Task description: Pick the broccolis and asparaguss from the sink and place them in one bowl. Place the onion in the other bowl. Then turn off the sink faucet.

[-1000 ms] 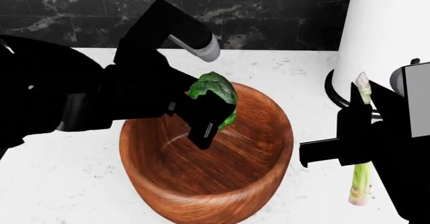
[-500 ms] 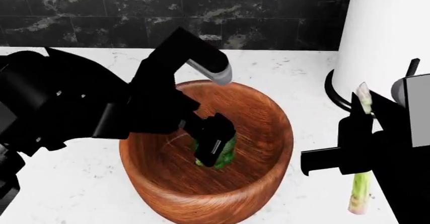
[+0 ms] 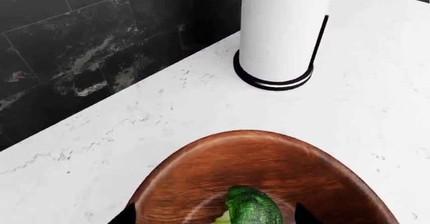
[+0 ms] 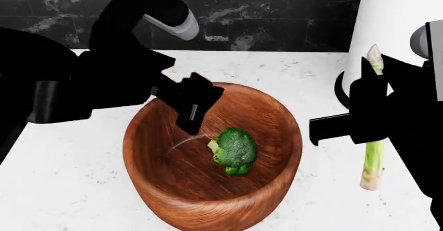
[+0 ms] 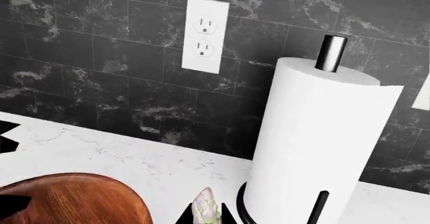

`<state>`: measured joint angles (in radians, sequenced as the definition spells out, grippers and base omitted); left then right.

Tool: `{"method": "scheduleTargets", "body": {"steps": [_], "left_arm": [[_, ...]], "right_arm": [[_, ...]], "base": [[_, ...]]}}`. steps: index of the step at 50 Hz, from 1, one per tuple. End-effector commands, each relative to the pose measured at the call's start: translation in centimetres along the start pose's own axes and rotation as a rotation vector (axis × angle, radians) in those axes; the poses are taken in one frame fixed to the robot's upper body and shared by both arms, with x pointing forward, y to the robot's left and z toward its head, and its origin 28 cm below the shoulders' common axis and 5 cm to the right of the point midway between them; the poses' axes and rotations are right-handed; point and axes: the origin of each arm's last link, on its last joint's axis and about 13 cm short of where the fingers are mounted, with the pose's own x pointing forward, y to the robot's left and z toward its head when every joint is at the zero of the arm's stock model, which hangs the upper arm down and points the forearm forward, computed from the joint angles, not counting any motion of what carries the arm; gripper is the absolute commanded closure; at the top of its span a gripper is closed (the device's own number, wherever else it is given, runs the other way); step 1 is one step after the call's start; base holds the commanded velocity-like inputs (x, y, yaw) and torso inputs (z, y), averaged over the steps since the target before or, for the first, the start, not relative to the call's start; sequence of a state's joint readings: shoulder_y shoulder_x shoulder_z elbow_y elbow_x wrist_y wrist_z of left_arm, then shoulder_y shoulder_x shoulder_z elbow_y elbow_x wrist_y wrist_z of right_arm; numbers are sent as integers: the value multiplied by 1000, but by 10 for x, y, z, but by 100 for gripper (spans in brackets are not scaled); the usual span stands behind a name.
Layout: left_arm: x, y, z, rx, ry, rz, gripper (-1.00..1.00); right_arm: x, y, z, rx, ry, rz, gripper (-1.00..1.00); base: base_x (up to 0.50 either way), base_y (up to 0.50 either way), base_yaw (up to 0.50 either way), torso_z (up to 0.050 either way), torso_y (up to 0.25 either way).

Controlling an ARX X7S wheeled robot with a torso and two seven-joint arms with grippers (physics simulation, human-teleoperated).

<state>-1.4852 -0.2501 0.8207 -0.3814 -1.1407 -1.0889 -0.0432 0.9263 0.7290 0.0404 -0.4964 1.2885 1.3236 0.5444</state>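
Observation:
A dark green broccoli (image 4: 235, 151) lies loose on the floor of the reddish-brown wooden bowl (image 4: 277, 111), also seen as the broccoli (image 3: 253, 210) in the bowl (image 3: 201, 158). My left gripper (image 4: 197, 106) hangs open just above the bowl's far left rim, with nothing in it; its fingertips (image 3: 125, 217) stand wide apart either side of the floret. My right gripper (image 4: 367, 111) is right of the bowl, shut on an upright asparagus (image 4: 372, 164), whose tip pokes up between the pads as the asparagus (image 5: 205, 210). Sink, onion and faucet are out of view.
A white paper towel roll (image 4: 401, 28) on a black-based holder (image 3: 272, 80) stands right behind my right arm. White marble counter (image 4: 69, 179) surrounds the bowl (image 5: 74, 199). A black tiled wall with an outlet (image 5: 205, 35) runs along the back.
My left gripper opened and let go of the broccoli, then rose up and back to the left. The broccoli now rests in the bowl. The right gripper lifted slightly with the asparagus.

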Motion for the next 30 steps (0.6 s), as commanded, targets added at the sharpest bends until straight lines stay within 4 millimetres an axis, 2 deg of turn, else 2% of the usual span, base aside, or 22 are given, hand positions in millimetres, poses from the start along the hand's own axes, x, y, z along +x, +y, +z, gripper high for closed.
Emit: {"method": "scheduleTargets", "body": {"steps": [1,4,10,11,14,19,22,30], "left_arm": [[-57,10,-19,-47,-126,115,-100],[-82,13,-32,-78,-169,177,-100],[-106,20,-49,-131,-204,255,-100],[-108,20,-50,-129,-209,268,-100],[-124,24,-66,-154,-215,302,-100],[-139,31,-75,-164,-232,357,-100],[-143,37,-82,-175,-222,378,-100],[-142,41,-94,-184,-207,379,-100]], "right_arm": [[16,0,44,-39,-30,68,100],[26,3,61,-45,-56,101,100],[52,14,78,-43,-67,202,100],[55,15,78,-41,-67,197,100],[83,24,75,-33,-38,258,100],[121,34,73,-19,-11,337,100],[137,42,68,-31,40,382,100],[163,67,52,-41,187,516,100]], "base": [[0,0,0,0,0],[0,0,0,0,0],[0,0,0,0,0],[0,0,0,0,0],[0,0,0,0,0],[0,0,0,0,0],[0,0,0,0,0],[0,0,0,0,0]]}}
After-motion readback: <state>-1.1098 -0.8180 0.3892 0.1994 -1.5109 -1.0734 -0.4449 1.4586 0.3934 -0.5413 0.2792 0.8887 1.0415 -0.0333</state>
